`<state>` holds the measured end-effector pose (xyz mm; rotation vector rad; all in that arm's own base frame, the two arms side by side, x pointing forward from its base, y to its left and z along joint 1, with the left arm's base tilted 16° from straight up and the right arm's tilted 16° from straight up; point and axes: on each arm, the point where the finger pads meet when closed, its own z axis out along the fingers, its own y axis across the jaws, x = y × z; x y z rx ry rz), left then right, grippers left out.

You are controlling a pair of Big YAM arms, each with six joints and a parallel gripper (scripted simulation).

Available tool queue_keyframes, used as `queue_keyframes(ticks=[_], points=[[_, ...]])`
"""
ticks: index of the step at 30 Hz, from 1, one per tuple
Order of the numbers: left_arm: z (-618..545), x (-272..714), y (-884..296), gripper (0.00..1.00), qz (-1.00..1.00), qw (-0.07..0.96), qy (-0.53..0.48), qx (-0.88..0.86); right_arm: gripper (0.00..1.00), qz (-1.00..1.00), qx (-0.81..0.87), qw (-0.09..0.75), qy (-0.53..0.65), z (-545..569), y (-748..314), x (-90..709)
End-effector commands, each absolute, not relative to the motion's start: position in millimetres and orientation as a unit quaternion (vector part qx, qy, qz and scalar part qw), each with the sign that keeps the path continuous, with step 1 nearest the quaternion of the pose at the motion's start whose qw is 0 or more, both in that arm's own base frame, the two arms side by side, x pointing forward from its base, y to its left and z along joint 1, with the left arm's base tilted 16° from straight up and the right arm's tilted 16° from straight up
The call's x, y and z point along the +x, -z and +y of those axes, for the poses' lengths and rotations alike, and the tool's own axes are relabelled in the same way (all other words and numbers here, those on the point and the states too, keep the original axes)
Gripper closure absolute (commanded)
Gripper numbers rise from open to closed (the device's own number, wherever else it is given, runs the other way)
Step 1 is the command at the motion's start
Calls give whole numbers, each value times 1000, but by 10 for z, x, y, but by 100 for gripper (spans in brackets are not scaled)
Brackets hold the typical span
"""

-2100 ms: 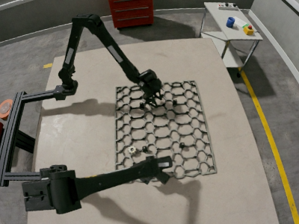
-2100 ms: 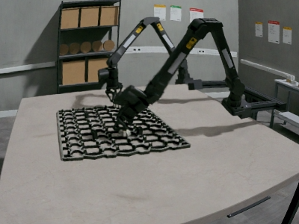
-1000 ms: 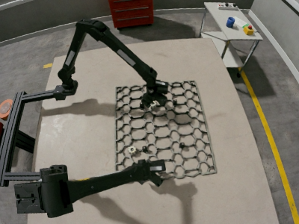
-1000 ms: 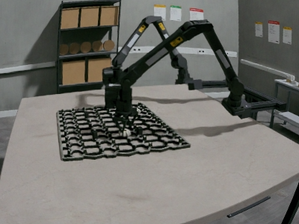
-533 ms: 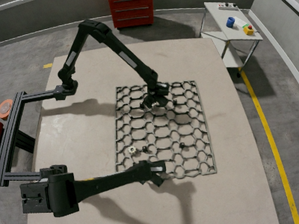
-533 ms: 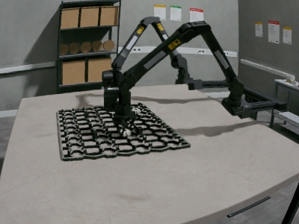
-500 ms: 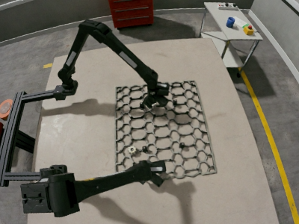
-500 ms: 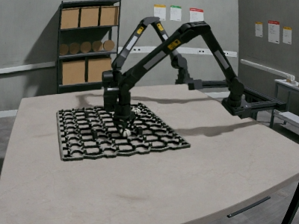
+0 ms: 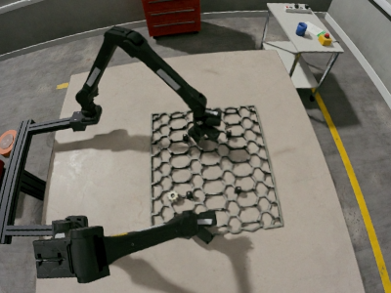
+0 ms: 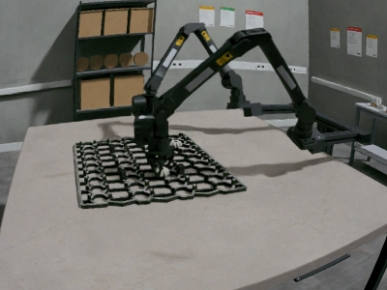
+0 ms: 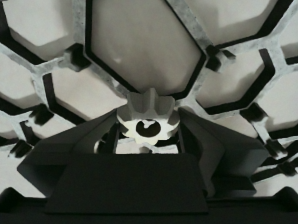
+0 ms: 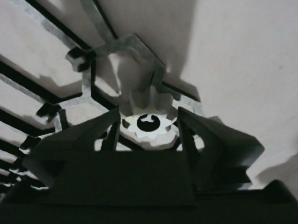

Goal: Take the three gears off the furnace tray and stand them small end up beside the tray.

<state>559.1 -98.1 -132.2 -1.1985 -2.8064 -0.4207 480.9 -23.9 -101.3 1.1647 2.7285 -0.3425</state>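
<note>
The tabletop (image 9: 108,176) (image 10: 145,242) (image 12: 245,40) carries the furnace tray (image 9: 279,226) (image 10: 92,206) (image 11: 187,17) (image 12: 132,42), an open lattice, and all three gears are at the tray; none shows standing beside it. Both arms are down over it.

The left hand (image 9: 202,139) (image 10: 160,166) (image 11: 148,112) is well inside the outline, its fingers close against both flanks of a toothed gear (image 10: 164,171) (image 11: 151,102), which it appears to be pinching. The right hand (image 9: 207,234) (image 12: 149,111), near one edge of the tray, is closed, with its fingers against either side of a second gear (image 12: 145,100). The third gear (image 9: 169,196) (image 10: 176,143) sits on the lattice with no hand at it.

So the job looks to be at the grasping stage: two gears are being taken up and one is waiting. Lifting, standing all three small end up beside the tray and letting go are left to do.

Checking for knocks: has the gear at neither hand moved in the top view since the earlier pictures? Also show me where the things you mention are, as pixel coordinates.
No. Against the tray's (image 9: 152,171) (image 10: 81,206) rim, that gear (image 9: 174,198) (image 10: 176,143) shows no visible shift.
</note>
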Motion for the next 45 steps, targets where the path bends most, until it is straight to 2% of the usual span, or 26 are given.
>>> queue_keyframes(ticks=[1,3,8,10,12,21,29,40,45], points=[[-1074,5749,1050,67,-910,5,138,-391,37,909,391,96,104,-258,928,4961],[-1164,5721,966,46,-909,4,138,-392,40,909,391,95,104,-260,930,4955],[-1255,5790,670,46,-910,-6,139,-390,44,909,391,95,105,-262,932,4945],[-1304,5776,492,46,-910,-7,139,-390,67,909,391,100,102,-208,807,4960],[-1345,5763,340,46,-910,-8,139,-390,46,911,388,98,102,-115,721,4935],[-1284,5741,329,46,-913,3,139,-384,46,909,390,108,97,72,3,4974],[-1103,5750,252,46,-907,-4,139,-397,46,918,370,93,108,-214,135,4856],[1047,5216,101,46,-896,8,133,-424,46,919,363,106,112,-1829,40,4773],[1603,4940,79,46,-897,11,138,-420,46,917,370,96,113,-2139,136,4693]])
